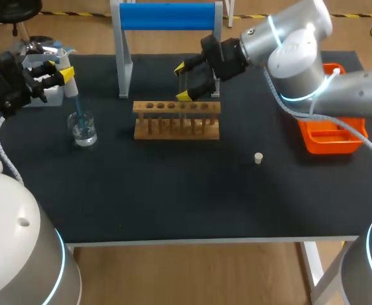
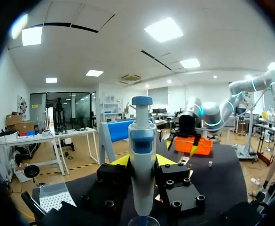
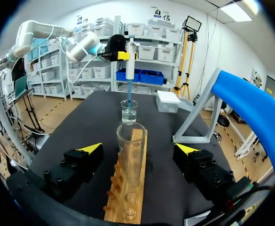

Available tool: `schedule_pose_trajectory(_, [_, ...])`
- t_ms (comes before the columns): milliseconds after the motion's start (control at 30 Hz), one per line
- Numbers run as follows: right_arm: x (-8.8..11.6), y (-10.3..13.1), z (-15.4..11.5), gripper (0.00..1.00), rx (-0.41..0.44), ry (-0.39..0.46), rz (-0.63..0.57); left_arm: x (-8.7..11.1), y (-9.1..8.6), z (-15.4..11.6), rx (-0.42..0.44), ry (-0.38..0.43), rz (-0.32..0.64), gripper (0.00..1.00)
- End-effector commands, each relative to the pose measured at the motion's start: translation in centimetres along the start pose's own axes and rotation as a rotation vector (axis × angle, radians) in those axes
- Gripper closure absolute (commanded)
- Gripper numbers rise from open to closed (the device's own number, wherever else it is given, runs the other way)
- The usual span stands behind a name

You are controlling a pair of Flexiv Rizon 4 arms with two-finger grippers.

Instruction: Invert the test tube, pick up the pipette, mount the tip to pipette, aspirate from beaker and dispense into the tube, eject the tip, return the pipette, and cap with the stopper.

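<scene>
Nearest, the stopper (image 1: 258,157) lies loose on the desk (image 1: 173,190), right of centre. Beyond it the test tube (image 3: 130,150) stands upright in the wooden rack (image 1: 176,121), with the right pincer (image 1: 183,81) spread wide either side of it, not touching. Far left, the left pincer (image 1: 57,71) pinches the pipette (image 2: 142,141), its tip down in the beaker (image 1: 84,129). Aspirating well likely means an upright pipette, with the tip submerged and off the glass. Liquid level and tip depth are hard to make out, and the left wrist view cuts the tip off.
</scene>
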State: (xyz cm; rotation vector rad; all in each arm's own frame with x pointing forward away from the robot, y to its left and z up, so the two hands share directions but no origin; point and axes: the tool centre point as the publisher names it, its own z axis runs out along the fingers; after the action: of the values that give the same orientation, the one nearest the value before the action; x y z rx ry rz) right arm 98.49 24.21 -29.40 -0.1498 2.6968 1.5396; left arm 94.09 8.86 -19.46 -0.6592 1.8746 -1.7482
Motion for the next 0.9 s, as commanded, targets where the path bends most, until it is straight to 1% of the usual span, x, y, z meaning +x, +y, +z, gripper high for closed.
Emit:
schedule_pose_trajectory(33, [0.5,0.0,0.0,0.00,0.006,-0.013,0.000,0.0,-0.1,0.0,-0.001,-0.001,0.000,1.00])
schedule_pose_trajectory(300, [0.7,0.2,0.3,0.00,0.019,-0.022,-0.009,0.0,-0.1,0.0,-0.001,-0.001,0.000,1.00])
schedule_pose_trajectory(600, [0.9,-0.3,1.4,0.00,0.031,-0.022,-0.014,0.0,-0.1,0.0,-0.001,-0.001,0.000,1.00])
schedule_pose_trajectory(900, [0.6,-0.7,1.8,0.00,0.040,-0.021,-0.015,0.0,-0.1,0.0,-0.001,-0.001,0.000,1.00])
